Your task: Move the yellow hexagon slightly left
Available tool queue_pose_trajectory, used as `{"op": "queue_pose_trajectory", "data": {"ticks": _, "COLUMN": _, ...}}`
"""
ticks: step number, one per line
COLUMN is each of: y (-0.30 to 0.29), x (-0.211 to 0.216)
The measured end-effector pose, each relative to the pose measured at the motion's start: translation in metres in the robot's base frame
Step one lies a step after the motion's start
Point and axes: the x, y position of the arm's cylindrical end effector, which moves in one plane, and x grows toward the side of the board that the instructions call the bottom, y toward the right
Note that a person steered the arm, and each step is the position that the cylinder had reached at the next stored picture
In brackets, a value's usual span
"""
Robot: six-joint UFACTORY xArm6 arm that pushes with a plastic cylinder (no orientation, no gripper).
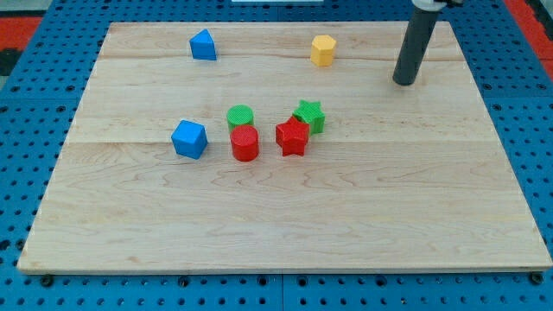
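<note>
Resting on the wooden board (285, 216) near the view's top right, my tip (404, 82) stands well to the right of the yellow hexagon (322, 50) and slightly lower, touching no block; I carry only a bare rod, with no pincer to open or close. A blue block (203, 45) sits at the top left, while the blue cube (189, 139), green cylinder (240, 117), red cylinder (244, 143), red star (292, 136) and green star (308, 115) cluster mid-board.

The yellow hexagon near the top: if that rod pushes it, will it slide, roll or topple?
The yellow hexagon probably slides: it looks squat and flat-based on the smooth wooden board. Its flat sides make rolling unlikely, though an off-centre push may spin it. My tip is at its right, apart.
</note>
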Motion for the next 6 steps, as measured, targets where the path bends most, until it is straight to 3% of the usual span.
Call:
{"op": "queue_pose_trajectory", "data": {"ticks": 2, "y": -0.046, "x": -0.032}}
{"op": "queue_pose_trajectory", "data": {"ticks": 4, "y": -0.159, "x": -0.043}}
{"op": "queue_pose_trajectory", "data": {"ticks": 5, "y": -0.127, "x": -0.049}}
{"op": "queue_pose_trajectory", "data": {"ticks": 6, "y": -0.025, "x": -0.086}}
